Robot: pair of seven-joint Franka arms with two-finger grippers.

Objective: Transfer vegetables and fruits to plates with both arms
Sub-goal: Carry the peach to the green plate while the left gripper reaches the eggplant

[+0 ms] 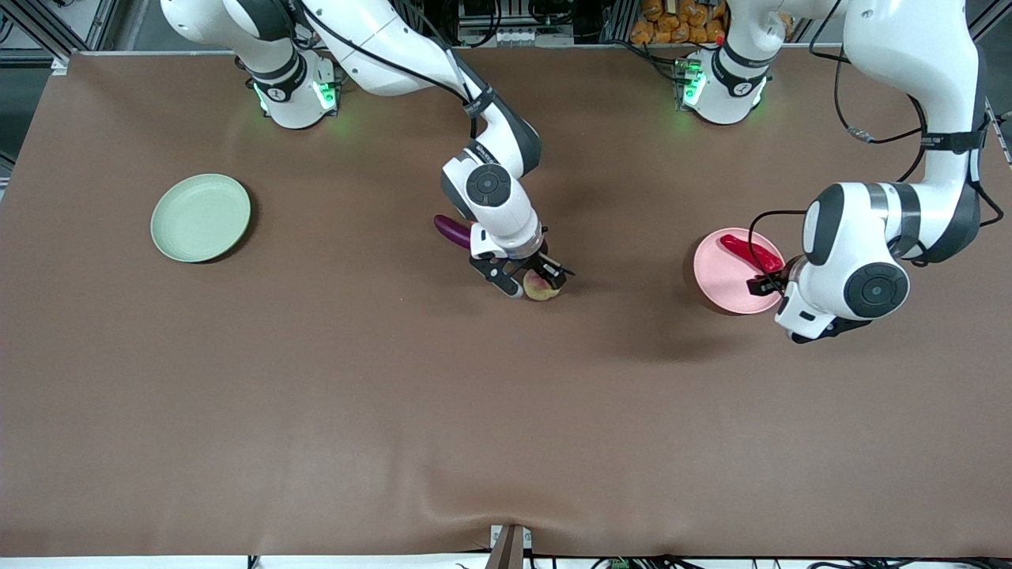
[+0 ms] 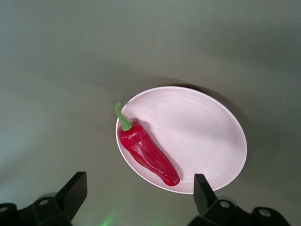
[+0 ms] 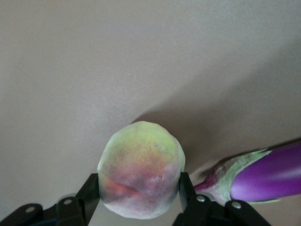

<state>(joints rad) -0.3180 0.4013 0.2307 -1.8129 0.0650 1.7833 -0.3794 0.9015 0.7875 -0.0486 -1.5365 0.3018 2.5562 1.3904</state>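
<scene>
While the right gripper is closing its fingers on the round yellow-green, pink-blushed peach beside the glossy purple eggplant, the left gripper is hanging wide open, empty, over the pale pink plate carrying the red chili pepper.

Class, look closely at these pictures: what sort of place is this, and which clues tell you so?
Probably a robotics lab. Two white arms stand fixed to a brown-covered table; the right gripper grips a peach, the left gripper hovers over the pink plate, and equipment racks line the edge.
</scene>
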